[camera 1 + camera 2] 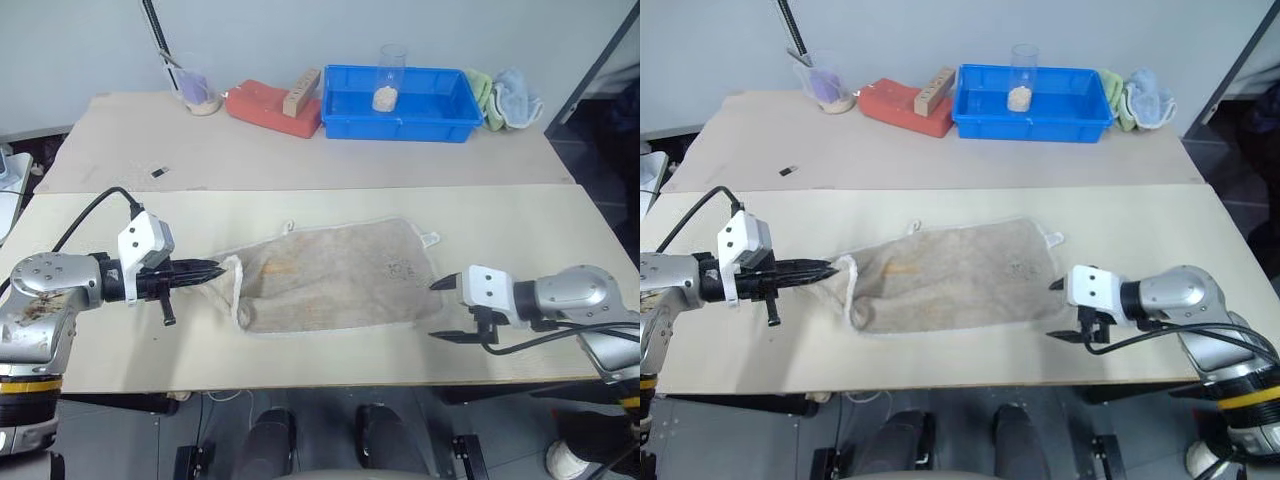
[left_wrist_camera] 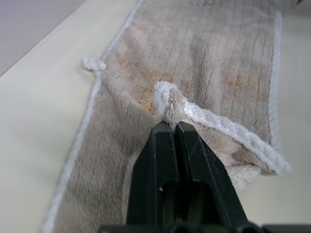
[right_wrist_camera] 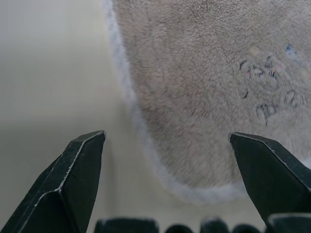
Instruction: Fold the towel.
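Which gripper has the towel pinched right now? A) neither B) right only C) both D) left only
D: the left gripper is shut on a bunched edge of the towel, while the right gripper stands open just short of the towel's other end, its fingers off the cloth.

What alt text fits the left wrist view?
The left tool, its two black fingers shut, pinches a bunched white-stitched edge of the beige towel and lifts it off the pale table. The rest of the towel lies flat, with orange stains and a small white loop tag at one side.
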Action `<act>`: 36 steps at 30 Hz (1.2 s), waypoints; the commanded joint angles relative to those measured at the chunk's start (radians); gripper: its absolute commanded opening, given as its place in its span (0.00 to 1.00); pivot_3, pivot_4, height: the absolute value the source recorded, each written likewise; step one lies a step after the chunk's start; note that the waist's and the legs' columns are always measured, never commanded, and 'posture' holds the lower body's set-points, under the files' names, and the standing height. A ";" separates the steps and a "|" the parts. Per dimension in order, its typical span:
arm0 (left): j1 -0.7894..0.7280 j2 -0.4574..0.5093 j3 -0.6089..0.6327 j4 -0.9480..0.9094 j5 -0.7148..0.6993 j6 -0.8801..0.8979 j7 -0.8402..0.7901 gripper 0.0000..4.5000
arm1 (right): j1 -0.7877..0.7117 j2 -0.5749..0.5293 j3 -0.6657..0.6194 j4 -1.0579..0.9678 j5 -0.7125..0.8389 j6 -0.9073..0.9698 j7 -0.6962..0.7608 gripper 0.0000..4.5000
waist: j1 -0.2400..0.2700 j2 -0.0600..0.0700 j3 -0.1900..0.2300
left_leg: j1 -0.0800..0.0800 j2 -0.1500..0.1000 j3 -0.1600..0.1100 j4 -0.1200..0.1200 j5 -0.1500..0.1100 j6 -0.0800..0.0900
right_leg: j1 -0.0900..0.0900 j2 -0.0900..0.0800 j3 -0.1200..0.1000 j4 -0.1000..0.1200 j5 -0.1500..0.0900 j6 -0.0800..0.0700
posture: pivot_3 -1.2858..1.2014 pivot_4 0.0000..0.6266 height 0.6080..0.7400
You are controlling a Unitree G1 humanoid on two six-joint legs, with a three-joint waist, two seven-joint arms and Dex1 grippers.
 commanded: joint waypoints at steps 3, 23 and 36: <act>0.046 0.007 0.073 -0.083 -0.050 0.040 0.069 0.00 | -0.031 -0.002 0.009 0.147 -0.041 -0.089 0.051 0.75 | 0.002 0.000 0.000 | 0.001 0.000 0.000 0.000 0.000 0.000 | 0.001 -0.001 0.000 0.000 0.000 0.000 | 0.52 0.24 1.00; -0.118 -0.020 0.134 0.109 -0.112 0.071 0.229 0.00 | -0.111 0.023 -0.134 0.160 0.148 0.051 0.091 0.01 | 0.002 -0.002 -0.001 | 0.015 0.000 -0.001 -0.003 0.000 0.000 | 0.017 -0.001 -0.001 -0.004 0.000 0.000 | 0.52 0.24 1.00; -0.939 -0.176 0.061 0.819 -0.003 -0.178 0.388 0.00 | -0.949 0.138 -0.218 0.674 0.083 0.056 -0.128 0.01 | -0.005 -0.002 0.000 | -0.009 -0.002 0.003 -0.003 0.003 -0.005 | -0.010 0.000 -0.002 0.003 0.001 0.000 | 0.52 0.24 1.00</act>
